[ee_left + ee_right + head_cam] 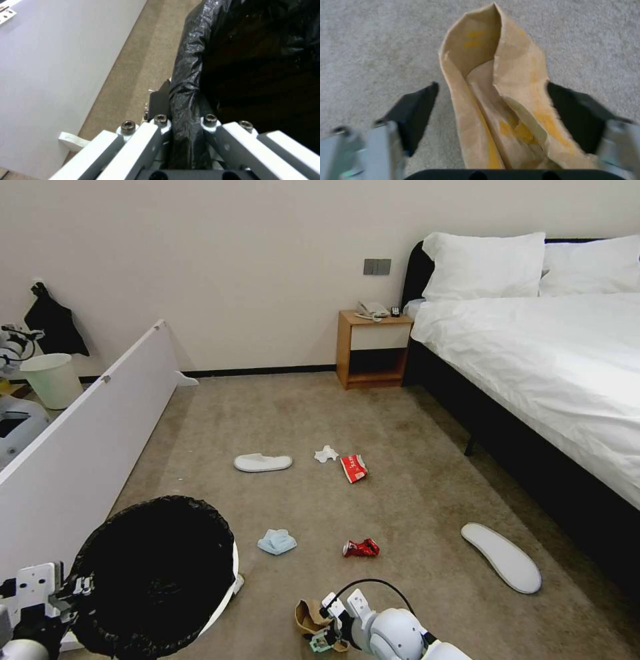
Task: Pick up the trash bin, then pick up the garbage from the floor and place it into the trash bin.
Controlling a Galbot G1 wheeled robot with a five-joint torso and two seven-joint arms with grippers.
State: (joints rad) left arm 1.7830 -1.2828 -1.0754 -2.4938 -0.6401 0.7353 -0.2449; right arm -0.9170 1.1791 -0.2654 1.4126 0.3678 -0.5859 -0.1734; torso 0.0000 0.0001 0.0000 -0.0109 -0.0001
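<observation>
The trash bin [157, 573], white with a black bag over its rim, is at the lower left of the head view. My left gripper [70, 593] is shut on its rim; the left wrist view shows the black bag rim [186, 82] clamped in that gripper [181, 105]. My right gripper [319, 635] is low over the carpet, open, with crumpled brown paper [309, 617] between its fingers. In the right wrist view the paper [493, 82] stands between the black pads [416, 110]. More garbage lies on the floor: a red can [361, 548], blue cloth [277, 541], red-white packet [354, 468], tissue [326, 453] and two slippers [263, 463] [501, 557].
A long white panel [87, 447] leans along the left, close beside the bin. An unlined pale bin [52, 380] stands behind it. The bed [547, 367] fills the right side, with a wooden nightstand [373, 350] against the far wall. Open carpet lies between.
</observation>
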